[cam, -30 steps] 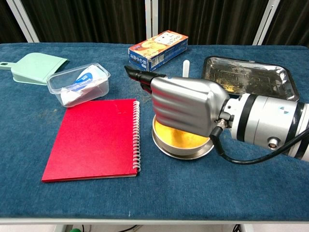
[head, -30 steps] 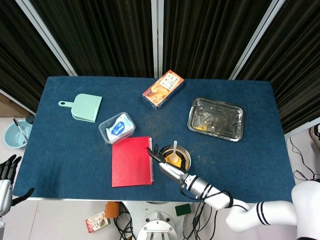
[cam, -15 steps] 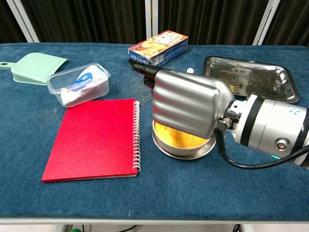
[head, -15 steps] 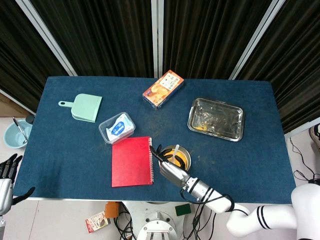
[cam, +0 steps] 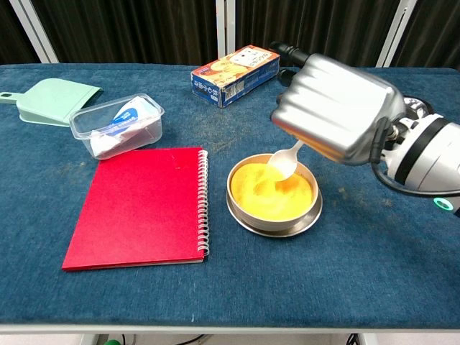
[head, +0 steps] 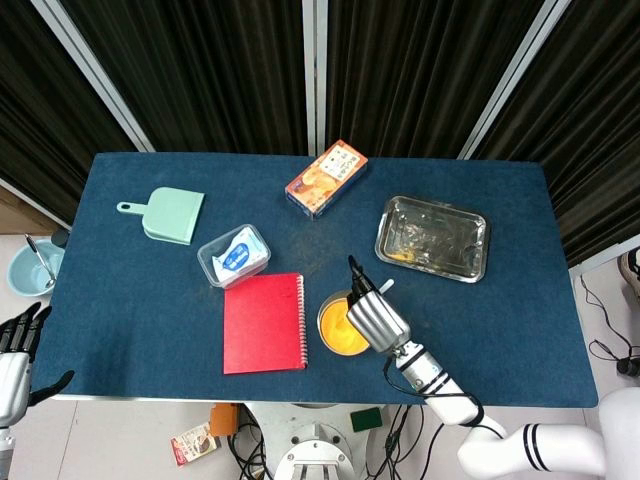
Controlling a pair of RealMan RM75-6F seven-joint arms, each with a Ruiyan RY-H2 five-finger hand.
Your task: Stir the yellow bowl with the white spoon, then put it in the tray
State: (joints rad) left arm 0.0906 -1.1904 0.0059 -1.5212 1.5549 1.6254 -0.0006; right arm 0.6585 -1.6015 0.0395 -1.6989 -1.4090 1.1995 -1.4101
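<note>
Two hands show, and only the right hand (cam: 338, 108) is over the worktop (head: 130, 290). It hangs above the far right rim of the yellow bowl (cam: 274, 194), back of the hand facing the chest camera, knuckles tilted down toward the bowl. Its fingers (head: 356, 274) are folded under and grasp the handle of the white spoon (cam: 284, 162); the grip itself is hidden behind the back of the hand. The spoon slants down and left from the hand, and its scoop rests in the yellow filling near the bowl's far right side. The forearm runs back toward the right near edge of the worktop, with a black cable looping beside the wrist.

The left hand (head: 14, 352) hangs off the left near corner of the worktop, fingers spread and holding nothing.

The bowl sits just right of the red notebook (head: 263, 322), close but not touching. The metal tray (head: 431, 238) lies further back and to the right, well apart from the bowl.
</note>
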